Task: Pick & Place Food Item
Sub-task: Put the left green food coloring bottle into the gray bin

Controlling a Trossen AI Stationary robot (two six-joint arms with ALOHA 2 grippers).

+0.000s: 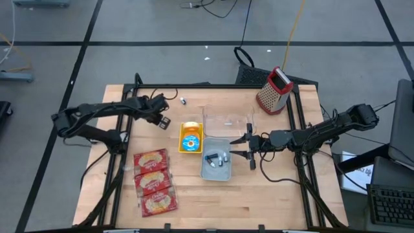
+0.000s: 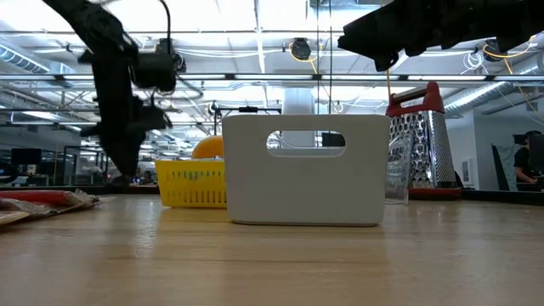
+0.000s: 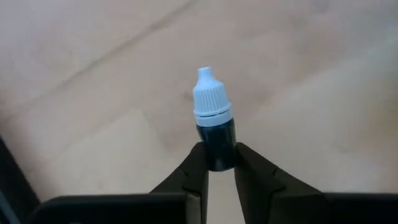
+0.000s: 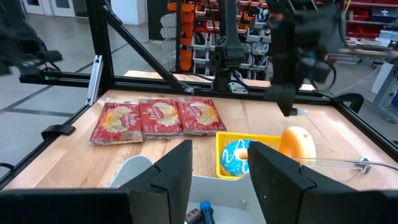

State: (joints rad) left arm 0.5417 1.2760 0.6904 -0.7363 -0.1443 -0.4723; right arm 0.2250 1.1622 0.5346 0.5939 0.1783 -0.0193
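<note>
Looking past the left gripper, we see it clenched on a small dark dropper bottle with a white cap, held above the wooden table beside the yellow basket. We find the right gripper with its fingers parted, grasping nothing, level over the white handled bin.

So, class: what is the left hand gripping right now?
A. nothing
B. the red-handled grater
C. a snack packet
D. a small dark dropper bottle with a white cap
D: in the left wrist view, the left hand pinches the small dropper bottle between its fingers.
</note>
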